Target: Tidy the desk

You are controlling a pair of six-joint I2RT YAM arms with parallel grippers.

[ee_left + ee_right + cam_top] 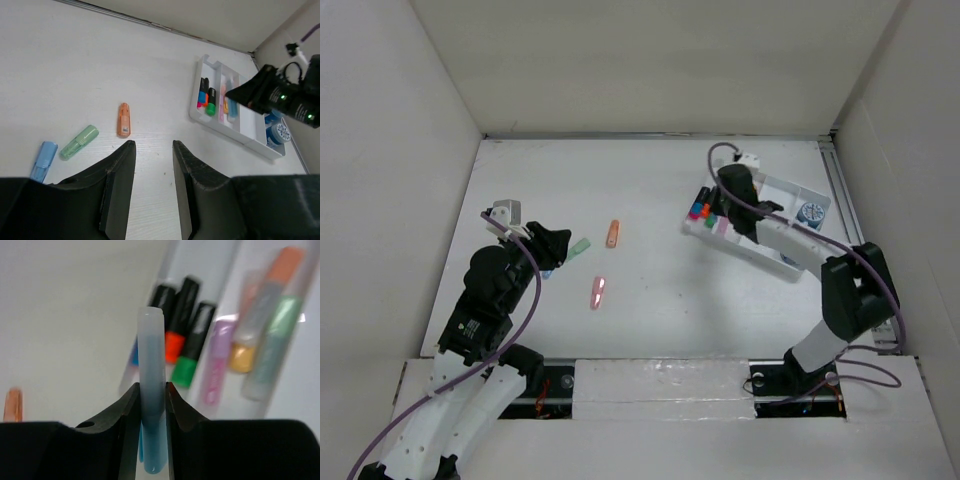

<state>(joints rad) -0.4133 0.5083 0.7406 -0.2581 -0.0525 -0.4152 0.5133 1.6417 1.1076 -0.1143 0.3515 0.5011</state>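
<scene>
Desk (pixel 650 190) under both arms: loose markers (pixel 612 233) at left, tray (pixel 817 190) at right.
Right fingers (pixel 131 405) grip a blue pen (pixel 151 365) above the tray; left fingers (pixel 120 185) hang open, empty.

Right arm (pixel 840 300): elbow folded back on the tray's (pixel 795 190) near-right side, forearm reaching across it. Right gripper (pixel 151 390) sits over the tray's left end, jaws clamped on a blue marker (pixel 151 355) that pokes out past the fingertips. Left arm (pixel 485 300): well left of the tray. Left gripper (pixel 152 145) is aimed toward the tray, jaws parted, nothing between them.
</scene>
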